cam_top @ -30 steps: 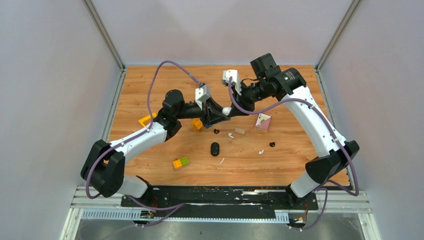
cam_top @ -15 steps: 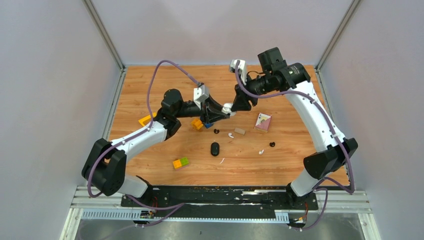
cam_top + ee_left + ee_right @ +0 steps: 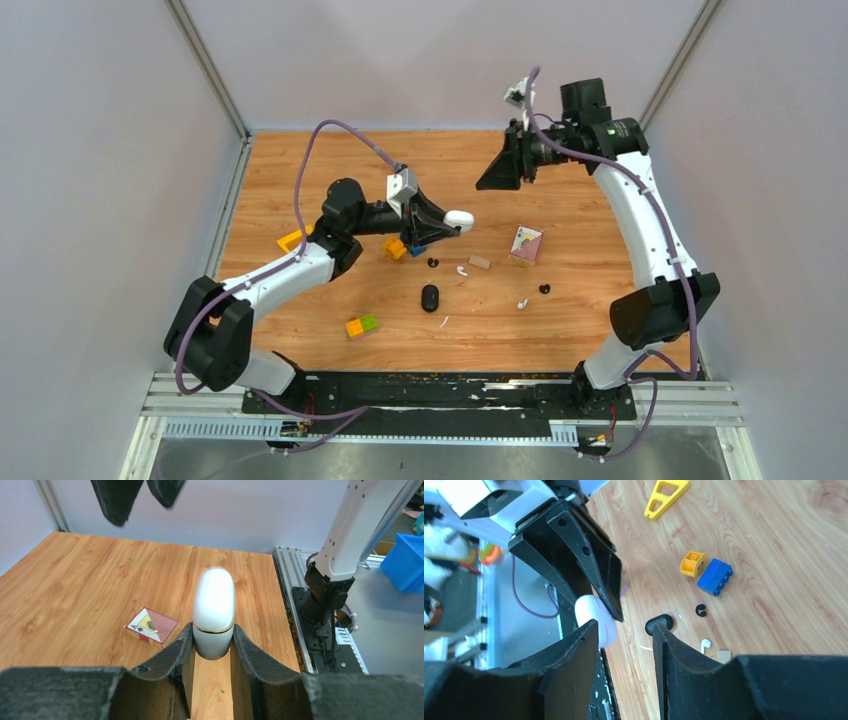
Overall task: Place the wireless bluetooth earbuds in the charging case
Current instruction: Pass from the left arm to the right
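Left jaws clamp the closed white charging case (image 3: 214, 611), held above the surface (image 3: 590, 322). Right jaws stand apart, empty, raised well away. Two white and two black earbuds (image 3: 461, 270) lie loose on the surface.

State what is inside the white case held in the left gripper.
Its inside is hidden: the white case, clamped in the left gripper, is shut along its gold seam. On the table, outside it, lie a white earbud and a black earbud.
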`<state>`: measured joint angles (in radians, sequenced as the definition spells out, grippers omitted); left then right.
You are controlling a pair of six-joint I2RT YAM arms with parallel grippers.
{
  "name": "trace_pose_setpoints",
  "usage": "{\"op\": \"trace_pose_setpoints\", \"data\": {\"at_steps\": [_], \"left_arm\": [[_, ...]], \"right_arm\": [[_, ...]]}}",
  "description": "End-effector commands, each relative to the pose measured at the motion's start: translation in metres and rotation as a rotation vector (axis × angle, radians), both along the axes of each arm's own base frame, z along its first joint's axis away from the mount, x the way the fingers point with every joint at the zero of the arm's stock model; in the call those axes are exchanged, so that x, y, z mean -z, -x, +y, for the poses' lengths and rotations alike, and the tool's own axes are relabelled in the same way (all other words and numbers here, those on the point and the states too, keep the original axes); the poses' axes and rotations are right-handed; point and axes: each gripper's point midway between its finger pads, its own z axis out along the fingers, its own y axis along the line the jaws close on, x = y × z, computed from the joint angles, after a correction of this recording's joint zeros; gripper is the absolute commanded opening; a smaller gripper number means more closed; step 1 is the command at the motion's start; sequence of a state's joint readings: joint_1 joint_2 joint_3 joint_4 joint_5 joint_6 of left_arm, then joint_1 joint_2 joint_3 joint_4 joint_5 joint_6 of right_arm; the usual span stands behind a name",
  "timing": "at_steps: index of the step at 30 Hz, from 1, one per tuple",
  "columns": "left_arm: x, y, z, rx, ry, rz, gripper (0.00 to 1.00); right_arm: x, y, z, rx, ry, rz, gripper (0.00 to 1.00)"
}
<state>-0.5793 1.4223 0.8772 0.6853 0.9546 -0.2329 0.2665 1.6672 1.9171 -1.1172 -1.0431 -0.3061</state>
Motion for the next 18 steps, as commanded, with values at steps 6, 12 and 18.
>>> {"op": "trace_pose_setpoints", "data": {"at_steps": [6,12,18], "left_arm": [[-0.015,-0.017,0.011,-0.062,0.057,0.072,0.00],[-0.013,-0.015,0.013,-0.056,0.050,0.080,0.00],[-0.010,-0.010,0.013,-0.018,0.038,0.009,0.00]], "right_arm": [[-0.023,-0.026,-0.081,0.222,-0.166,0.040,0.44],[-0.019,0.010,-0.045,0.056,-0.046,-0.172,0.46],[0.008,0.039,-0.009,-0.145,0.100,-0.285,0.47]]}}
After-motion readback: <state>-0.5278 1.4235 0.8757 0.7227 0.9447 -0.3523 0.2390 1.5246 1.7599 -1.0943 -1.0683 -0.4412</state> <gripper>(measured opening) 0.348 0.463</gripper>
